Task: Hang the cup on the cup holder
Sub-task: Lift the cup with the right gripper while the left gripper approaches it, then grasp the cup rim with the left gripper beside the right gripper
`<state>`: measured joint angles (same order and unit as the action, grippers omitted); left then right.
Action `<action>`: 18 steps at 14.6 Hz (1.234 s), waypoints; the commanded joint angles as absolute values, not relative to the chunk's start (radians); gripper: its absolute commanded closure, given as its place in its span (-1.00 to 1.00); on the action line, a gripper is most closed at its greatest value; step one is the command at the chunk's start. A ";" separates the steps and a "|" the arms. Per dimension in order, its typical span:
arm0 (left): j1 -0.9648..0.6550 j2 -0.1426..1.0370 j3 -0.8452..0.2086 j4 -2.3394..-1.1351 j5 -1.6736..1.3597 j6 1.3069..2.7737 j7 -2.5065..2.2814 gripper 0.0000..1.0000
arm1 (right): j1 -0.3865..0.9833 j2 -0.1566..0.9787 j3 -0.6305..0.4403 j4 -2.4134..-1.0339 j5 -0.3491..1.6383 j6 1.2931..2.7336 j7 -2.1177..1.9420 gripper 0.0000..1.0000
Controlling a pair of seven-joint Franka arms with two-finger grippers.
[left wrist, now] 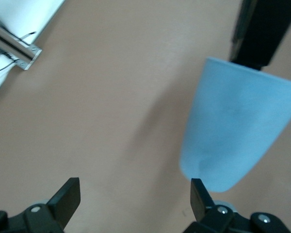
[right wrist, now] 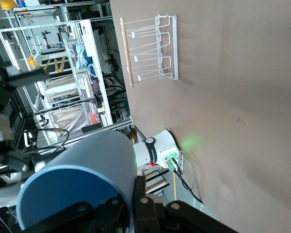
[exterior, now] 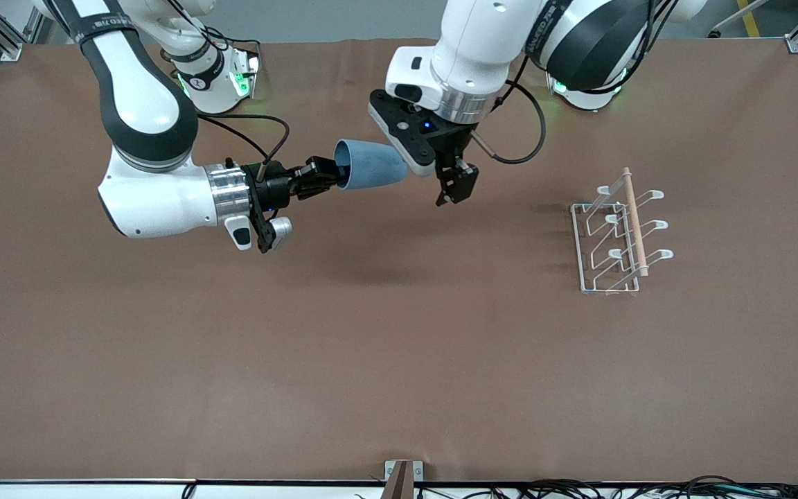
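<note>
Mid-handover, up over the table's middle: right gripper (exterior: 326,177) clamped on the rim of the cup (exterior: 371,165), held sideways. Left gripper (exterior: 456,186) beside it, jaws wide, empty. Next: bracket the cup's body, close, then carry to the cup holder (exterior: 617,235) near the left arm's end.

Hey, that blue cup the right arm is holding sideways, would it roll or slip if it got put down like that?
Probably it would roll: the cup is round, tapered and handleless, so it would likely curve in an arc. Its smooth, plain wall looks slippery. It seems light, since the right gripper carries it by the rim alone.
</note>
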<state>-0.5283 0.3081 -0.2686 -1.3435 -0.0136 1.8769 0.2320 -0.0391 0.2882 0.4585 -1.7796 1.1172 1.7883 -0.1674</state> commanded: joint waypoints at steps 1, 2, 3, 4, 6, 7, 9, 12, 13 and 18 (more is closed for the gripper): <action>-0.532 0.311 -0.284 -1.318 -0.089 1.858 0.239 -1.00 | -0.048 0.291 0.469 -1.795 1.161 1.789 -0.181 0.90; -0.531 0.304 -0.285 -1.318 -0.112 1.838 0.241 -1.00 | -0.049 0.296 0.469 -1.793 1.163 1.790 -0.181 0.88; -0.531 0.295 -0.287 -1.318 -0.129 1.807 0.242 -1.00 | -0.049 0.302 0.469 -1.792 1.163 1.790 -0.181 0.88; -0.531 0.287 -0.288 -1.318 -0.143 1.795 0.245 -1.00 | -0.048 0.307 0.469 -1.790 1.163 1.793 -0.183 0.88; -0.531 0.281 -0.304 -1.318 -0.143 1.790 0.250 -1.00 | -0.049 0.307 0.468 -1.790 1.163 1.792 -0.181 0.88; -0.534 0.287 -0.304 -1.318 -0.143 1.792 0.252 -1.00 | -0.049 0.307 0.469 -1.790 1.163 1.792 -0.181 0.87; -0.535 0.296 -0.308 -1.318 -0.137 1.802 0.279 -0.99 | -0.048 0.307 0.468 -1.790 1.169 1.792 -0.183 0.87; -0.532 0.328 -0.308 -1.318 -0.141 1.851 0.363 -0.99 | -0.048 0.307 0.469 -1.790 1.169 1.793 -0.183 0.87; -0.532 0.334 -0.308 -1.318 -0.141 1.856 0.365 -0.99 | -0.048 0.307 0.468 -1.790 1.169 1.793 -0.183 0.87; -0.535 0.365 -0.310 -1.319 -0.143 1.917 0.400 -0.98 | -0.046 0.307 0.468 -1.790 1.169 1.793 -0.183 0.84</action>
